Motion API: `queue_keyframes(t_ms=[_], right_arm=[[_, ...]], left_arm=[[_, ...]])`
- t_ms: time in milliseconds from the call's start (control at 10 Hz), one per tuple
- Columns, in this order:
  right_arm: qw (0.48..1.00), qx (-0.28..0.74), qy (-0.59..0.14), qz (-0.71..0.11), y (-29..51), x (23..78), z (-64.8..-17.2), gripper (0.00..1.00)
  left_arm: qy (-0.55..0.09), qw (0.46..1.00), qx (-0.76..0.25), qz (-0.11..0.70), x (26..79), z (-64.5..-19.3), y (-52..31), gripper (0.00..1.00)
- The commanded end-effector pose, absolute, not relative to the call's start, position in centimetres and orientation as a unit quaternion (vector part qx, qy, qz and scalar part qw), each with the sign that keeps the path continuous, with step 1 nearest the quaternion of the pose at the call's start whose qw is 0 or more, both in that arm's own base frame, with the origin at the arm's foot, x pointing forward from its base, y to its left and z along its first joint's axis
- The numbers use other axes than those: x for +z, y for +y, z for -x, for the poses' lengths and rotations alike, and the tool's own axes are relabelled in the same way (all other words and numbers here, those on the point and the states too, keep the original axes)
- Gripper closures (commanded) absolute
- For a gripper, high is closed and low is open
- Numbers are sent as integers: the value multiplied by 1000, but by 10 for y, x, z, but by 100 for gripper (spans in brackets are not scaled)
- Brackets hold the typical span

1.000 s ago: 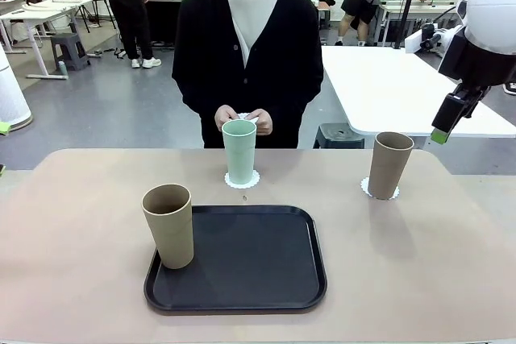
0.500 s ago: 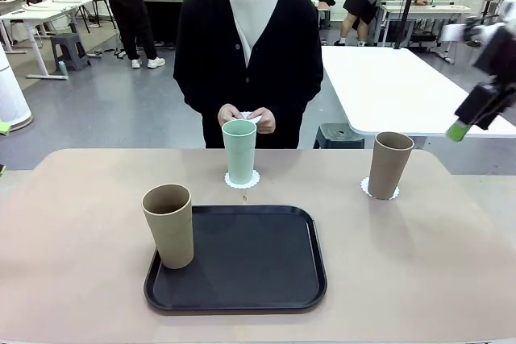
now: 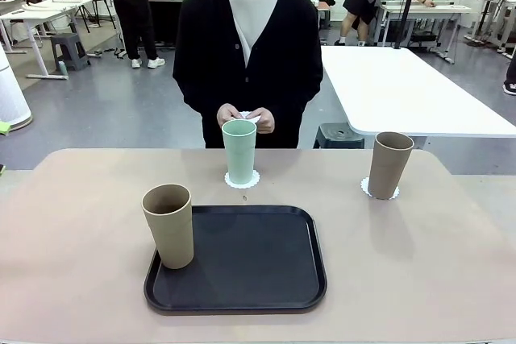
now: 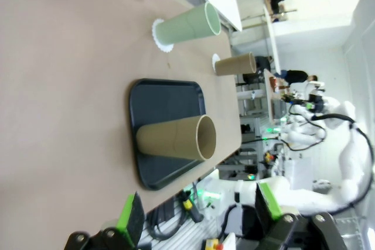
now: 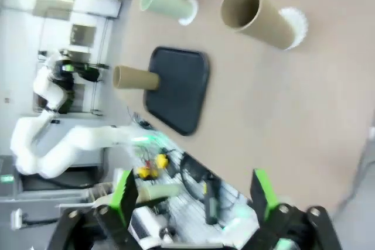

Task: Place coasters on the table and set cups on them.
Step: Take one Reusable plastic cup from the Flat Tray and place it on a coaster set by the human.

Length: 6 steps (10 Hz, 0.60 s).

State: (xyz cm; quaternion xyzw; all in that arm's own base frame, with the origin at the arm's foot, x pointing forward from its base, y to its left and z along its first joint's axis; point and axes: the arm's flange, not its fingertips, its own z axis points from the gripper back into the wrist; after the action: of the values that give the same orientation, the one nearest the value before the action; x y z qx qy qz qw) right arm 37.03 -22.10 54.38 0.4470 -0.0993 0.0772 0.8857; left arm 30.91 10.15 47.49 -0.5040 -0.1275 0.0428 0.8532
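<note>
A mint green cup (image 3: 239, 151) stands on a white coaster (image 3: 242, 180) at the table's (image 3: 72, 231) far middle. To its right a tan cup (image 3: 389, 164) stands on another coaster (image 3: 380, 192). A second tan cup (image 3: 169, 225) stands on the left edge of the black tray (image 3: 258, 259). The person's hands (image 3: 248, 118) hold a small white thing behind the mint cup. My left gripper (image 4: 199, 212) hangs open and empty above the table's near side, with the tray cup (image 4: 176, 139) ahead of it. My right gripper (image 5: 193, 197) is open and empty, high up with the right tan cup (image 5: 258, 10) ahead of it.
A white table (image 3: 403, 86) stands behind on the right, past the far edge. The person stands close against the far edge at the middle. Bare tabletop lies left of the tray and at the near right. My left arm (image 5: 58, 139) shows in the right wrist view.
My right arm has drawn back up and to the right, out of the front view. The cups, coasters and tray have not moved.
</note>
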Motion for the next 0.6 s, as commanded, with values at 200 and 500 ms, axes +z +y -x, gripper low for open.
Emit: queue_keyframes(t_ms=[200,500], right_arm=[[844,57,-96,-525,-268,498,-359,0],[820,76,-93,-559,-278,468,-334,0]], left_arm=[[-129,851,41,508,475,-308,101,0],[-129,851,41,508,475,-308,101,0]])
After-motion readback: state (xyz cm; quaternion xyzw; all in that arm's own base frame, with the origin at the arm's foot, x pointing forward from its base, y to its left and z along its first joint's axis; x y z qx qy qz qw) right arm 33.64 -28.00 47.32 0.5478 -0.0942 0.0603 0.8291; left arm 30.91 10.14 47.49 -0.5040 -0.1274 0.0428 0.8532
